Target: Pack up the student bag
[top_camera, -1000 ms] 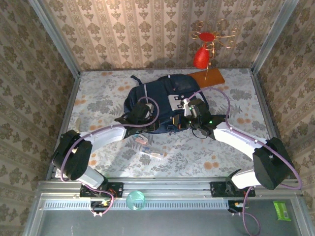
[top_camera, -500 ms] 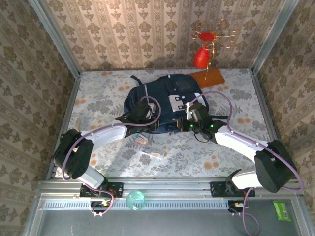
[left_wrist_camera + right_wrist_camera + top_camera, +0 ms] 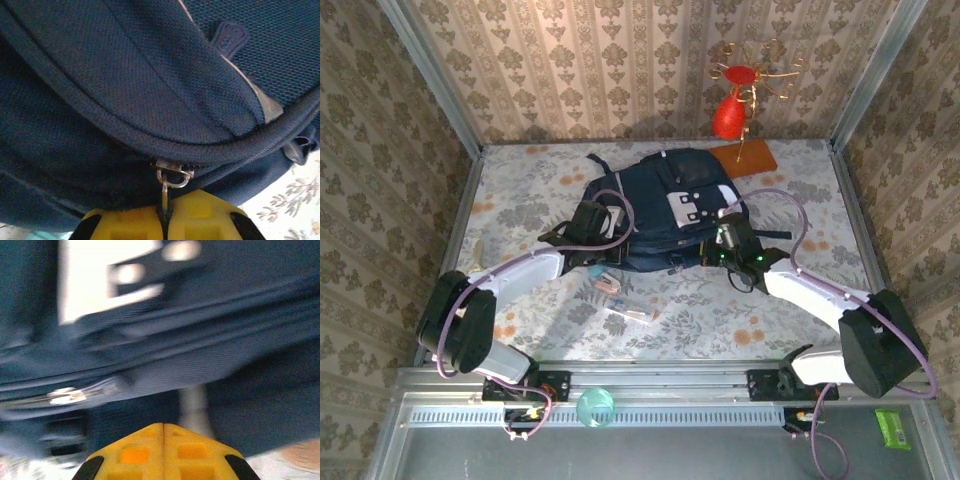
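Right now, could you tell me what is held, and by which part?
The left end effector pinches the student bag by its zipper pull. The right end effector is shut, nothing visible in it.

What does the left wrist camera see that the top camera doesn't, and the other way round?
Left wrist camera, up close: a little metal zipper pull pinched between yellow fingers.
Top camera, from above: the whole bag, the left arm and right arm at its near edge, and a red ornament and a brown board behind it.
Both: the dark blue bag and the flowery table.
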Action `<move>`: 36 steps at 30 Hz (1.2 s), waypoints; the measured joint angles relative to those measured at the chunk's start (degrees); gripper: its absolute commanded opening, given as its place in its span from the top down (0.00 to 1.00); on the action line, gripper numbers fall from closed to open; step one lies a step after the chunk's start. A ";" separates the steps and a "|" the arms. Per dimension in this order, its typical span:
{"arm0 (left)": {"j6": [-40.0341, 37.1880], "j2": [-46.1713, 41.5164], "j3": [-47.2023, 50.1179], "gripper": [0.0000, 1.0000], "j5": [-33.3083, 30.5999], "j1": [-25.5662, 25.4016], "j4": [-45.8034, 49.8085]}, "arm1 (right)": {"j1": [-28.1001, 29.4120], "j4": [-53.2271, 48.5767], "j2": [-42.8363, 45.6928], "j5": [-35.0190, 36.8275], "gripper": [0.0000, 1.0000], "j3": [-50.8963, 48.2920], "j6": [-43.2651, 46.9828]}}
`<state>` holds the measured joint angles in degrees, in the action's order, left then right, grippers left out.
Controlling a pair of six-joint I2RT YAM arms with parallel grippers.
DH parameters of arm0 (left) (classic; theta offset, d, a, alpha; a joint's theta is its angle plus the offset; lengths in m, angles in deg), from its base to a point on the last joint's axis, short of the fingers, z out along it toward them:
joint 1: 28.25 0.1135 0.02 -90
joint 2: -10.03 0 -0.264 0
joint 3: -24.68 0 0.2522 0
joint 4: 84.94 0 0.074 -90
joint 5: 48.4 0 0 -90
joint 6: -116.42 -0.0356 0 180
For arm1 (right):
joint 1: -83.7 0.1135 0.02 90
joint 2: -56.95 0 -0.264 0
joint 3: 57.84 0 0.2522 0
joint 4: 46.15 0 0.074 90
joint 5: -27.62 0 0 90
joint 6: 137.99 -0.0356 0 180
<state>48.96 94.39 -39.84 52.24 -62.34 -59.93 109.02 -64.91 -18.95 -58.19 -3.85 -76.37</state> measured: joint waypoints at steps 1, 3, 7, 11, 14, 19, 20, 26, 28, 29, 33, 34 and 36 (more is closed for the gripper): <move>-0.70 0.00 0.00 1.00 -0.13 0.44 0.39 | -1.36 -0.98 0.04 1.03 1.00 -0.35 0.11; -2.21 0.00 0.00 1.00 0.15 0.83 0.76 | -3.45 -2.49 0.11 2.14 0.96 -0.74 0.76; -4.87 0.13 -0.15 1.00 2.16 -0.13 0.76 | -4.07 -3.45 0.96 0.94 0.72 -0.85 3.13; -7.02 1.68 -2.38 1.00 4.90 -2.47 1.70 | -3.48 -3.37 4.68 -4.68 0.52 -0.85 4.26; -8.11 2.23 -4.11 1.00 7.08 -4.61 1.66 | -1.68 -0.66 6.86 -10.54 0.43 -0.85 1.73; -10.60 3.34 -7.08 1.00 9.20 -7.48 1.86 | 1.68 5.25 4.44 -17.05 0.34 0.11 -8.44; -10.97 3.58 -7.43 1.00 9.44 -7.85 1.88 | 2.01 6.69 3.56 -17.44 0.34 0.31 -11.21; -12.61 4.11 -7.74 1.00 9.97 -8.37 1.97 | 2.10 12.63 1.51 -16.85 0.33 0.31 -22.95; -13.05 4.11 -7.74 1.00 9.97 -8.37 2.03 | 2.10 14.38 1.51 -16.13 0.34 0.26 -25.18; -13.22 4.11 -7.74 1.00 9.97 -8.37 2.01 | 2.10 15.15 1.51 -15.58 0.35 0.26 -26.16; -13.64 4.11 -7.74 1.00 9.97 -8.37 2.01 | 2.10 15.85 1.44 -14.21 0.37 0.24 -28.57; -13.68 4.11 -7.74 1.00 9.97 -8.37 2.01 | 2.12 15.87 1.22 -13.88 0.37 0.28 -29.00; -13.81 4.11 -7.74 1.00 9.97 -8.37 1.99 | 2.14 15.98 0.15 -13.49 0.37 0.52 -30.10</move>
<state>35.15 98.50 -47.58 62.20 -70.71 -57.94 111.16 -48.93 -18.79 -71.68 -3.33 -106.46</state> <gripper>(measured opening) 0.060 0.629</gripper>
